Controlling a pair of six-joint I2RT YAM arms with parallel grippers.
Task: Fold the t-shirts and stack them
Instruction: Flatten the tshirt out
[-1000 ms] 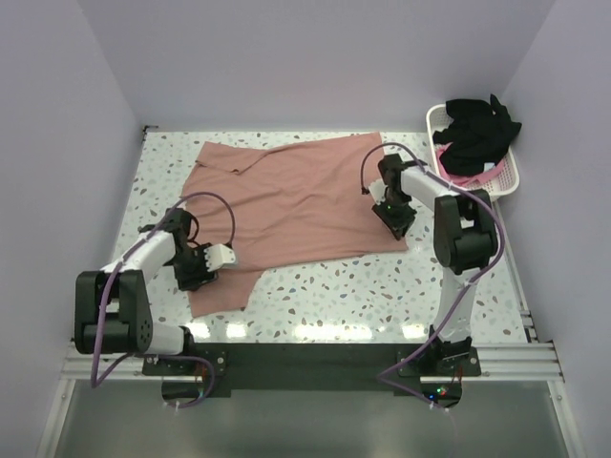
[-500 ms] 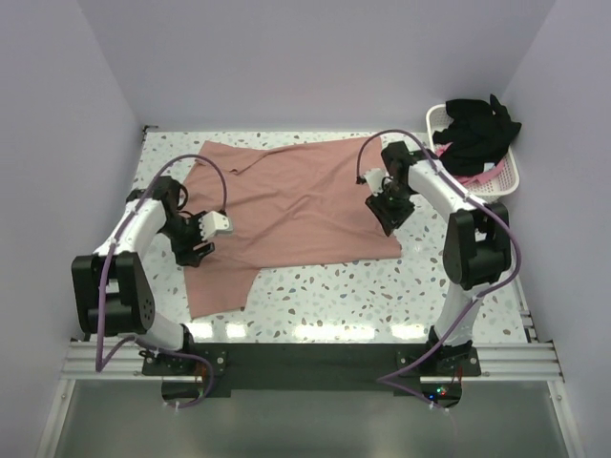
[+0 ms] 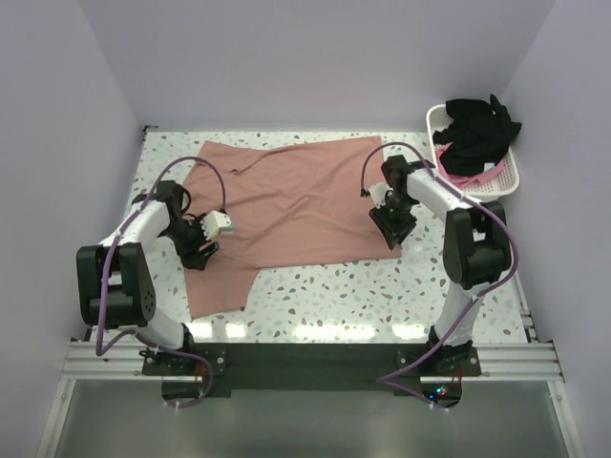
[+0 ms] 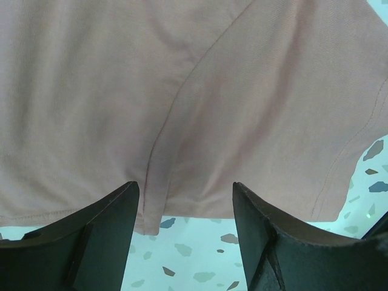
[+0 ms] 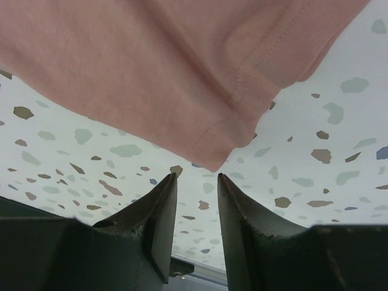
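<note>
The dusty salmon-pink t-shirt (image 3: pixel 296 200) lies spread on the terrazzo table, with a flap (image 3: pixel 218 284) reaching toward the near left. My left gripper (image 3: pixel 199 254) hovers at the shirt's left edge. In the left wrist view (image 4: pixel 185 206) it is open wide and empty, over the shirt's hem (image 4: pixel 182 91). My right gripper (image 3: pixel 396 232) is at the shirt's near right corner. In the right wrist view (image 5: pixel 197 179) it is open a little and empty, with the shirt's corner (image 5: pixel 212 139) just past its tips. The black t-shirt (image 3: pixel 482 129) and the brighter pink one (image 3: pixel 456 175) lie in the basket.
The white lattice basket (image 3: pixel 504 178) stands at the far right of the table, against the right wall. Purple walls close in the table on the left, back and right. Bare terrazzo (image 3: pixel 334 286) lies between the shirt and the arm bases.
My left gripper has moved away from the bases, up along the shirt's left flap. My right gripper shifted slightly and now sits at the shirt's near right corner.
</note>
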